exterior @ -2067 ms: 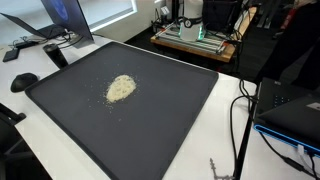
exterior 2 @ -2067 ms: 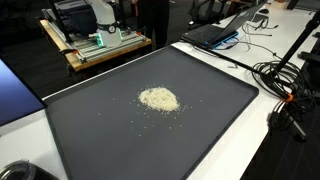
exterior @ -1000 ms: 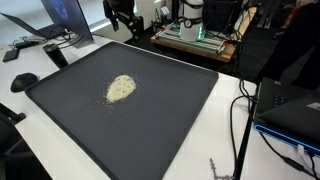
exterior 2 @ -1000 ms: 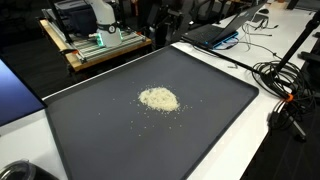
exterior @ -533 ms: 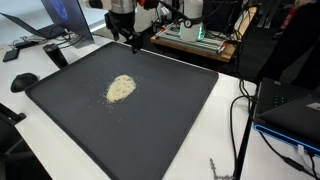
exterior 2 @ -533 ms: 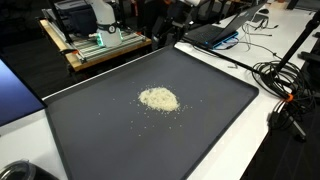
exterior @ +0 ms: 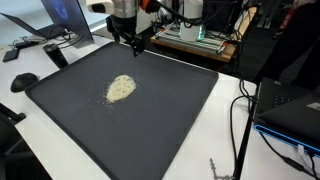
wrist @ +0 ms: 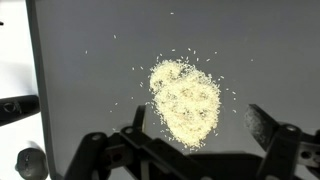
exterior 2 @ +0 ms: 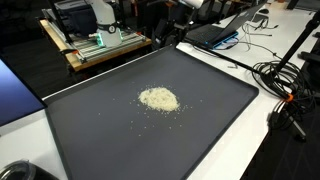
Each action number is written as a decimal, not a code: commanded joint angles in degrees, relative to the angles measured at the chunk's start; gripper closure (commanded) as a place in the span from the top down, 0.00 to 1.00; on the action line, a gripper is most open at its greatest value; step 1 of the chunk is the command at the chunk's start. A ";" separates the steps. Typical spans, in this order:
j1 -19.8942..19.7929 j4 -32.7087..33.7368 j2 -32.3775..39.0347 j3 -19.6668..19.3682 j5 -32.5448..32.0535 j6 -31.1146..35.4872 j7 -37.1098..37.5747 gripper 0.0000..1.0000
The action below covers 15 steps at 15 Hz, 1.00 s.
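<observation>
End effector, wide open, empty, above edge of dark mat on bench; grain pile mid-mat, well apart.

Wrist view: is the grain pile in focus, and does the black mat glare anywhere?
Wrist view: grain pile sharp, single grains distinct; mat evenly lit, no glare. In both exterior views the pile is softer, the mat matte without hotspots.

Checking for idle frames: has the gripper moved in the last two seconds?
Yes. In an exterior view the gripper has come in from the top and lowered to the far edge of the tray, short of the grain pile.
</observation>
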 commanded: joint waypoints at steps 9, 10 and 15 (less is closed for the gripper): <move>10.27 8.79 13.26 -3.27 -10.79 -1.23 14.40 1.00; 11.11 9.98 14.59 -3.56 -11.43 -1.77 15.75 1.00; 13.89 16.40 21.33 -4.96 -13.24 -5.23 20.81 1.00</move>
